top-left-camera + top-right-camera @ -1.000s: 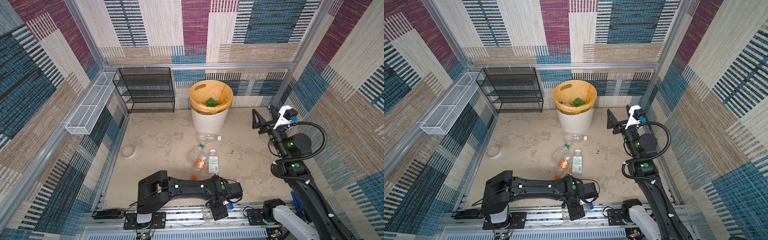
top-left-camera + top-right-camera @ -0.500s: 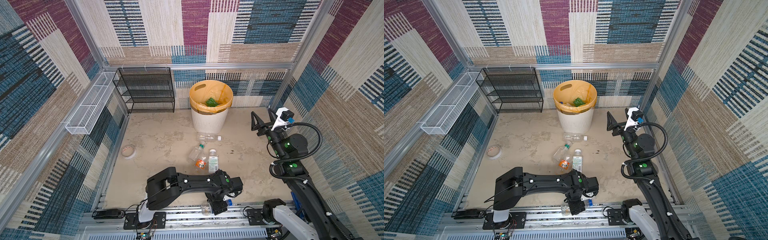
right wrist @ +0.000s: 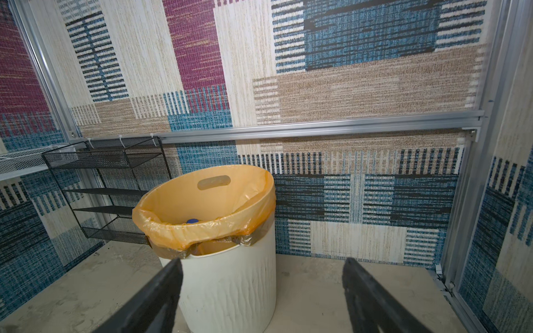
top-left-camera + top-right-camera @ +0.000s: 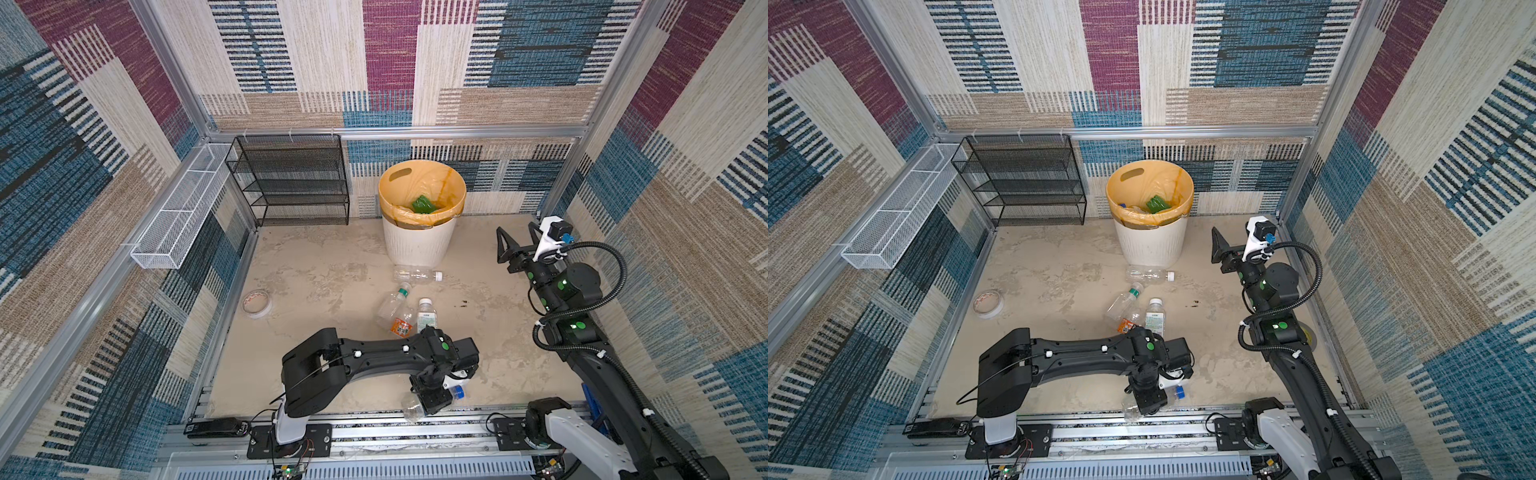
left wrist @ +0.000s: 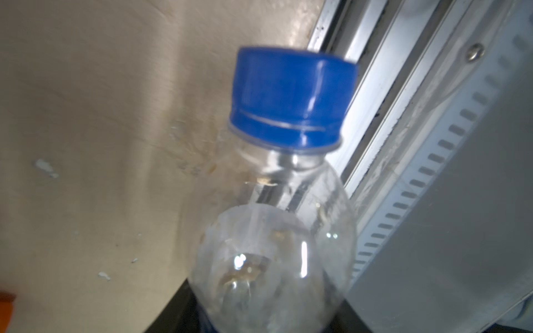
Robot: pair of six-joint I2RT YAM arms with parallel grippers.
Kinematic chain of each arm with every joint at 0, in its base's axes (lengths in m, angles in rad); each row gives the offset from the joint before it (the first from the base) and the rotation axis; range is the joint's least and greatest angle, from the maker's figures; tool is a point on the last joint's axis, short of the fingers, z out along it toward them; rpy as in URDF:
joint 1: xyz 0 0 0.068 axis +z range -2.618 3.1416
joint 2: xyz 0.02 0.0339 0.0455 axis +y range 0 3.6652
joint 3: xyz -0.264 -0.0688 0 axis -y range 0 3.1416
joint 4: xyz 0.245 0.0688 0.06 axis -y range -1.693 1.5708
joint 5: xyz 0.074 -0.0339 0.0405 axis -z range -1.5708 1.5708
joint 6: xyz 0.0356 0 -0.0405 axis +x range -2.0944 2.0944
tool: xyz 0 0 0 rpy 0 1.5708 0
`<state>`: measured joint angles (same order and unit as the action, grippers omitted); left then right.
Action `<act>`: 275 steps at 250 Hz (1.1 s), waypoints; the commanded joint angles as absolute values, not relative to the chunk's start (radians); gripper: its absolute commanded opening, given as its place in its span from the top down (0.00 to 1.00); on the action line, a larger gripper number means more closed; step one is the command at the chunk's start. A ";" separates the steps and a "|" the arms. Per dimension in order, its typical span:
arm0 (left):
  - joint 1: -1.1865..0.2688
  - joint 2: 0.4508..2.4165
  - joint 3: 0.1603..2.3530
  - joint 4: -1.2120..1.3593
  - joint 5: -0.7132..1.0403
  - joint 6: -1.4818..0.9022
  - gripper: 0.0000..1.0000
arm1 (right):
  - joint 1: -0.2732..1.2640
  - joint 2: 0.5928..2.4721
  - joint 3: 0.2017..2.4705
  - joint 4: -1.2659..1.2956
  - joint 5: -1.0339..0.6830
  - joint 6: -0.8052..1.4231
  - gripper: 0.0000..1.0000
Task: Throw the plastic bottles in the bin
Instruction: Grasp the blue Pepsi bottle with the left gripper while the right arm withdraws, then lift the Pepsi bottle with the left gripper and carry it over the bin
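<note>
My left gripper (image 4: 432, 400) (image 4: 1148, 401) (image 5: 268, 317) is low at the front edge of the floor, shut on a clear bottle with a blue cap (image 5: 291, 98) (image 4: 457, 391) (image 4: 1179, 392). Its dark jaws press both sides of the body. Four more plastic bottles lie on the floor: a clear white-capped one (image 4: 415, 274) by the bin, a green-capped one, a crushed one with an orange label (image 4: 394, 308), and a white-capped one (image 4: 426, 316). The bin (image 4: 419, 245) (image 4: 1150, 245) (image 3: 230, 288), white with an orange liner, holds a green bottle (image 4: 422, 204). My right gripper (image 4: 517, 237) (image 3: 262, 263) hangs open and empty, to the right of the bin.
A tape roll (image 4: 257, 303) lies at the left of the floor. The black mesh rack (image 4: 291, 178) stands against the back wall, and the white wire basket (image 4: 178, 208) hangs on the left wall. An aluminium rail (image 4: 374, 428) runs along the front edge under the held bottle.
My left gripper has closed onto the blue-capped bottle, and the left arm's elbow has swung a little right and back. The right gripper has drifted slightly left, still open.
</note>
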<state>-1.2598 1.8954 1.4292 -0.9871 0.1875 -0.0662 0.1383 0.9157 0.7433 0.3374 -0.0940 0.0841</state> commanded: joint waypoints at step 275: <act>-0.584 1.122 0.959 0.759 0.071 0.211 0.41 | 0.139 1.408 0.904 0.235 0.025 0.210 0.14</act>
<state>-0.5880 1.1358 0.9470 0.6323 0.0338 0.1616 0.1379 1.3949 0.9081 0.1429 0.0521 0.1802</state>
